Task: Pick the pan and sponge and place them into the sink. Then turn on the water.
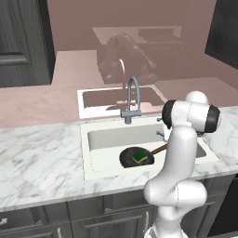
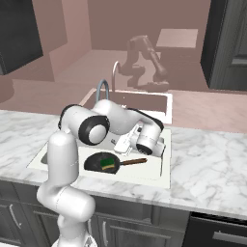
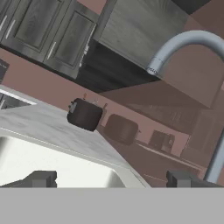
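Dark cabinet fronts (image 1: pixel 83 216) below a white-and-grey marbled desk (image 1: pixel 42 160), pictured in a rendered kitchen with a glossy pink back wall (image 1: pixel 28 104) mirroring the basin and the arm. Set into the desk, the white rectangular sink (image 1: pixel 95 139), rounded at the corners. Lying on the sink floor toward its front, the round black pan (image 1: pixel 128 157), thin brown handle (image 1: pixel 159 149) angled away to the right. Resting inside the pan, the yellow-and-green sponge (image 1: pixel 141 157) (green layer uppermost, seen from both base cameras). Standing at the back rim, upright behind the basin, the grey gooseneck faucet (image 1: pixel 132 100), no stream visible at its spout. Bent over the right half of the sink, the white arm (image 2: pixel 103 126), wrist down near the basin's back edge. From the hand camera, the gripper (image 3: pixel 111 179) with fingertips (image 3: pixel 41 178) spread wide apart and nothing between them, white sink edge just beyond the tips, faucet spout (image 3: pixel 183 43) curving overhead at upper right. Farther off in that tilted view, a dark pot (image 3: pixel 85 114) on the desk beside its own pink reflection. Pan and sponge lower and nearer the front of the basin than the gripper, apart from it, untouched by either finger.
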You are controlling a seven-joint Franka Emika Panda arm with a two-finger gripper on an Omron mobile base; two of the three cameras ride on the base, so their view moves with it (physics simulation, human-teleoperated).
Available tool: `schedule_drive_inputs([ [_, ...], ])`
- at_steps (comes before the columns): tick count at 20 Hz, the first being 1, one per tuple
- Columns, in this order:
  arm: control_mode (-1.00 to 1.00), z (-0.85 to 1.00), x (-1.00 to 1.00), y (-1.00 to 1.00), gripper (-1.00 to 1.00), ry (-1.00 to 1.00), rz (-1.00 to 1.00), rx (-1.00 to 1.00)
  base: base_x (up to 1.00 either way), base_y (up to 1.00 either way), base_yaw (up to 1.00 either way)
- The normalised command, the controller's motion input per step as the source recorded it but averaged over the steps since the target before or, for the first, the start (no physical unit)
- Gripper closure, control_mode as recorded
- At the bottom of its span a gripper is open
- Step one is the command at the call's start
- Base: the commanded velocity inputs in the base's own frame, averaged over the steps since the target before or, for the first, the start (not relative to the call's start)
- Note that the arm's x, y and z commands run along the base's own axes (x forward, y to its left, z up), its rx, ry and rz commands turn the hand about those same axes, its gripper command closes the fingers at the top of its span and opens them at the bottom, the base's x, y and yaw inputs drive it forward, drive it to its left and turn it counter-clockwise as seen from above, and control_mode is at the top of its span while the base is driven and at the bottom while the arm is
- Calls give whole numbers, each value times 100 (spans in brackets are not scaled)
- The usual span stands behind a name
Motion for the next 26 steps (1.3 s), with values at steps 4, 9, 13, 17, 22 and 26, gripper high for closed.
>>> schedule_drive_inputs([
  [4,-100,32,-7,2,-100,0,-13,1,0,0,0],
  [9,-100,37,-2,3,-100,-2,-16,0,0,0,0],
  [13,-100,29,-2,3,-100,0,-16,1,0,0,0],
  [17,-100,18,-4,10,-100,2,-15,3,0,0,0],
  [22,-100,10,-3,9,-100,2,-12,8,0,0,0],
  [26,-100,1,4,2,-100,9,-2,14,0,0,0],
])
